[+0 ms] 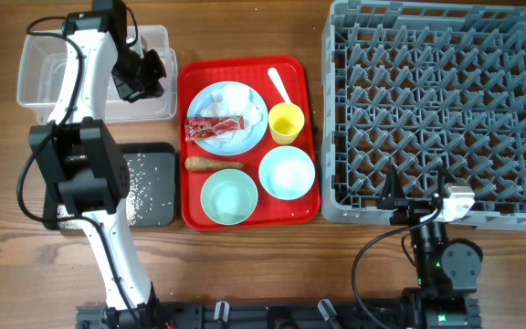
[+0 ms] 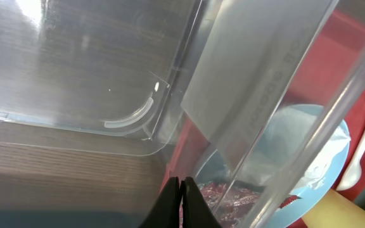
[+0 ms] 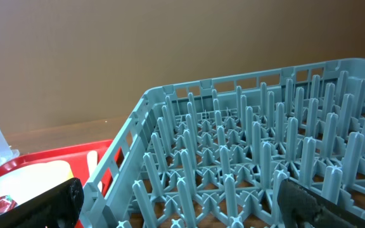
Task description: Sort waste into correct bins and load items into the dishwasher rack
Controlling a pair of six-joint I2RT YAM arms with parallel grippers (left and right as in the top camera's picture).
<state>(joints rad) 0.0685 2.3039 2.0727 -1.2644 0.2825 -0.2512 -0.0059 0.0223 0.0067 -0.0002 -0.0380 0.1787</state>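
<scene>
My left gripper (image 1: 156, 71) is shut and empty over the right end of the clear tub (image 1: 44, 78); in the left wrist view its jaws (image 2: 182, 204) sit by the tub wall (image 2: 252, 107). The red wrapper (image 1: 213, 130) and white tissue (image 1: 234, 100) lie on the blue plate (image 1: 245, 144); the wrapper also shows through the tub wall (image 2: 233, 193). The carrot-like stick (image 1: 213, 164), two bowls (image 1: 229, 196) (image 1: 287, 172), yellow cup (image 1: 286, 122) and spoon (image 1: 278, 84) sit nearby. Rice (image 1: 140, 187) lies in the black tray (image 1: 160, 163). My right gripper (image 3: 189, 209) is open at the rack's (image 1: 427, 91) front edge. No brown chunk shows.
The dishes and waste all rest on a flat red serving tray (image 1: 190, 217) between the bins and the rack. The rack's pegs (image 3: 246, 145) stand directly in front of my right gripper. My left arm reaches up the table's left side across the black tray.
</scene>
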